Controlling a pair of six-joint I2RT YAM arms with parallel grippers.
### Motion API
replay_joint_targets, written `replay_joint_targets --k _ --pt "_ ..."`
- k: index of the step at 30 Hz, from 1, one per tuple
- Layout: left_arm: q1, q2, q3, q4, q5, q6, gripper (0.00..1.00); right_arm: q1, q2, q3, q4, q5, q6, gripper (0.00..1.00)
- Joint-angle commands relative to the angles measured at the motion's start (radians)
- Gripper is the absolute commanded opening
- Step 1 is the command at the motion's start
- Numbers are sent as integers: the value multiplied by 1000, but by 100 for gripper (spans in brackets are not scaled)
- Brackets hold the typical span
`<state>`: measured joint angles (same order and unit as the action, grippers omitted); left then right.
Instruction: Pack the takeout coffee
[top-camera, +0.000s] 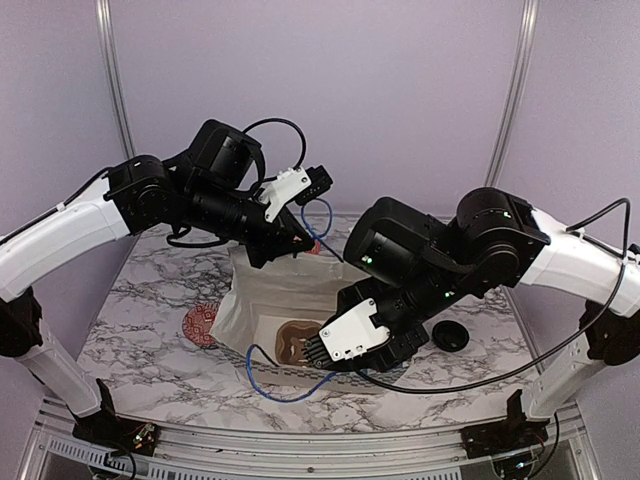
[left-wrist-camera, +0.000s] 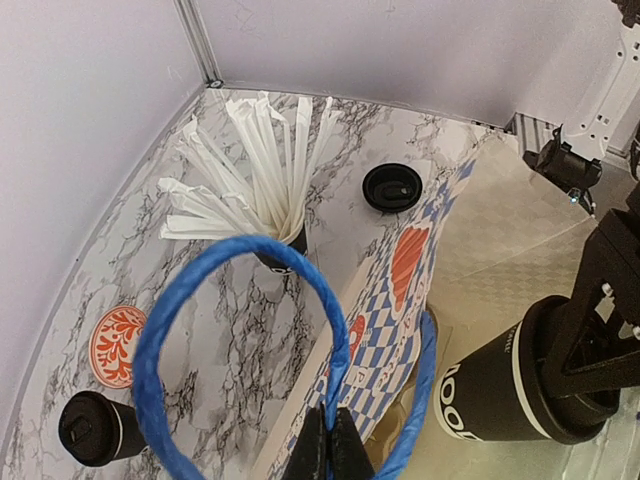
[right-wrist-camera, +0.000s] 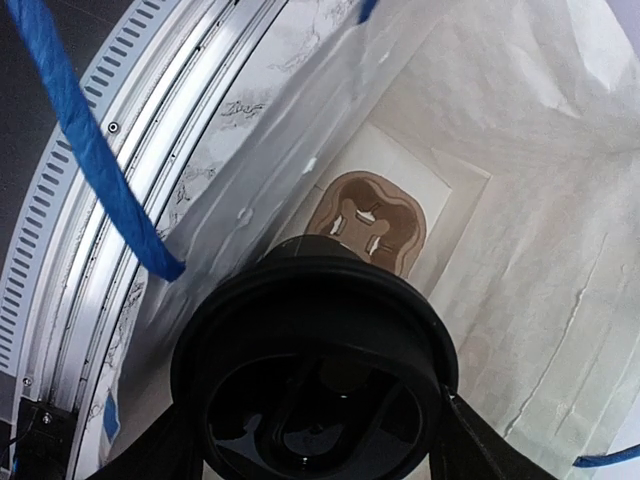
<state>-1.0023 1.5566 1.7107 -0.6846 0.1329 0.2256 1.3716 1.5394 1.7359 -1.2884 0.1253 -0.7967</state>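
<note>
One takeout coffee (right-wrist-camera: 315, 340), a black cup with its black lid on, is held in my right gripper (right-wrist-camera: 320, 432), whose fingers are shut on its sides. It hangs over the open white paper bag (right-wrist-camera: 520, 260), above the brown carrier tray (right-wrist-camera: 365, 215) on the bag's floor. From the left wrist the same cup (left-wrist-camera: 495, 385) shows its white lettering. My left gripper (left-wrist-camera: 330, 445) is shut on the bag's blue handle (left-wrist-camera: 240, 250) and holds it up at the bag's far side (top-camera: 300, 240). A second lidded cup (left-wrist-camera: 90, 428) stands on the table.
A black cup full of long white sticks (left-wrist-camera: 265, 180) stands behind the bag. A loose black lid (top-camera: 450, 335) lies on the marble to the right of the bag, and a red patterned coaster (top-camera: 200, 322) to its left. The other blue handle (top-camera: 275, 385) droops toward the near edge.
</note>
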Motion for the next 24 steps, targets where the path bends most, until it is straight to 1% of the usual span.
replay_joint_targets --k 1,7,13,18,21,24 --pt "1 -42 -6 -11 4 -65 0 4 -18 -10 0 -25 21 21" --pt "-3 -97 -10 -17 22 -80 0 7 -12 -2 -30 -39 24 21" --pt "-3 -168 -22 -63 -64 -93 0 7 33 67 -34 -19 5 21" --pt "-3 -170 -33 -61 -179 -140 0 6 34 20 26 72 -9 19" --pt "-4 -162 -51 -40 -175 -159 0 4 20 -16 59 123 -15 18" --pt "-4 -157 -76 5 -144 -179 0 -4 14 -15 64 141 -10 18"
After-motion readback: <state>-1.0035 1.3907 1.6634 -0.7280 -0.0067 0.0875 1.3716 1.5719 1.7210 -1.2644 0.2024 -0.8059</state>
